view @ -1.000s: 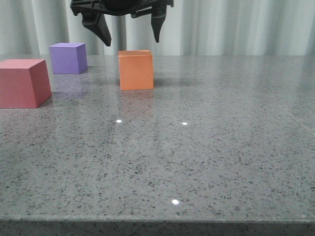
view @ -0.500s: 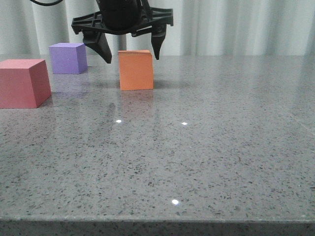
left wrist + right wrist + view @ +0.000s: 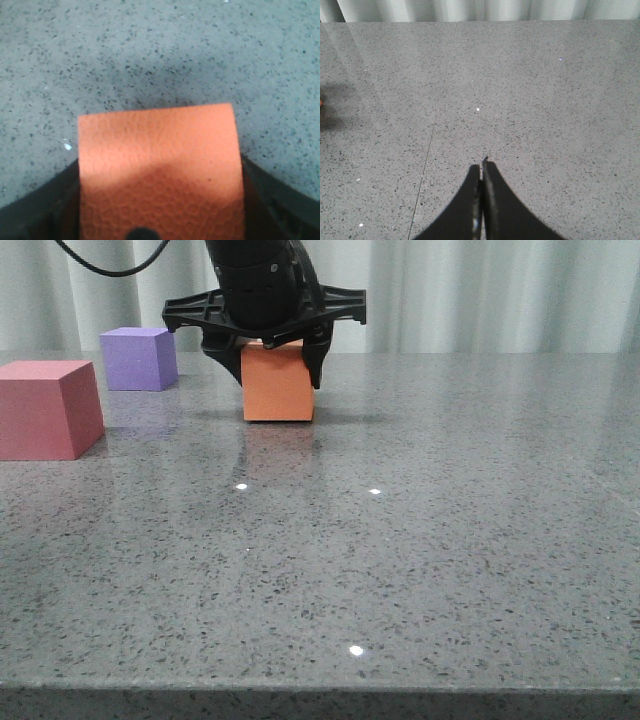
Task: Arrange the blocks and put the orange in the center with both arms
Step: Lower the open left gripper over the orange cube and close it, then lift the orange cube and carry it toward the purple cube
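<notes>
the left end effector (image 3: 272, 348) hides the orange cube (image 3: 277, 385) top; red-pink cube (image 3: 45, 408) is cut off.

Matte black angular tool (image 3: 268, 355), black cable (image 3: 110, 265)

Three cubes on the table (image 3: 450, 540) — the orange cube (image 3: 277, 390) sits mid-left, the purple cube (image 3: 139, 358) further left and back, the red-pink cube (image 3: 45, 408) leftmost and nearest — left gripper (image 3: 268, 348) straddling the orange cube.
</notes>
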{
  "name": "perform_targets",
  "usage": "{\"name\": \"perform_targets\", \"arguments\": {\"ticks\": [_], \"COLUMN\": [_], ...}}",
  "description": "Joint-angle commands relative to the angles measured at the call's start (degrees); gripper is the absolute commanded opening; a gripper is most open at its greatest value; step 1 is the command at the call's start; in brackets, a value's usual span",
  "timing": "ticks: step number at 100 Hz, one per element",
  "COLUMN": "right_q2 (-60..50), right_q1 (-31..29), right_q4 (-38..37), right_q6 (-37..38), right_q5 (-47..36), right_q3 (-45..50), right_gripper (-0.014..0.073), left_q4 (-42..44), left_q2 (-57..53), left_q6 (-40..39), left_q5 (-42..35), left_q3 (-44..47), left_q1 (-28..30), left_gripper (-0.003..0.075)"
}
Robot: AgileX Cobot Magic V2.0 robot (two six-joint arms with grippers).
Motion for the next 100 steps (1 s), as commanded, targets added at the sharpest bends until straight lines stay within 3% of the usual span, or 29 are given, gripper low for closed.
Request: {"name": "perform_targets", "arguments": {"ticks": [1, 20, 42, 69, 84, 100], "right_q2": [0.0, 0.0, 0.0, 0.0, 0.0, 0.0], "right_q1": [-0.2, -0.2, -0.2, -0.2, -0.2, -0.2], "right_q4": [-1.3, -1.3, -1.3, -1.3, -1.3, -1.3], "right_q6": [-0.6, -0.6, -0.6, -0.6, -0.6, -0.6], "right_q5": [-4.4, -4.4, -4.4, -4.4, -4.4, -4.4], "right_q3": [-1.5, -1.5, -1.5, -1.5, -1.5, -1.5], "right_gripper": [-0.0069, -0.0069, -0.0069, -0.0069, -0.0069, -0.0069], "left_q4": [1.8, 5.3, 11.1, 10.8, 6.7, -6.5], "left_q2": [-3.8, -6.6, -13.0, -23.4, -27.7, -27.6], "left_q6": [-0.6, -0.3, 7.4, 10.5, 14.8, 24.5], "left_q5": [-2.4, 1.6, 4.7, -3.2, -10.9, -14.2], "left_q3": [-1.5, -1.5, -0.3, 9.2, 17.1, 19.8], "left_q1": [-0.6, -0.5, 0.4, 6.3, 12.7, 19.8], "left_gripper": [0.0232, 0.0216, 0.0216, 0.0216, 0.0208, 0.0208]}}
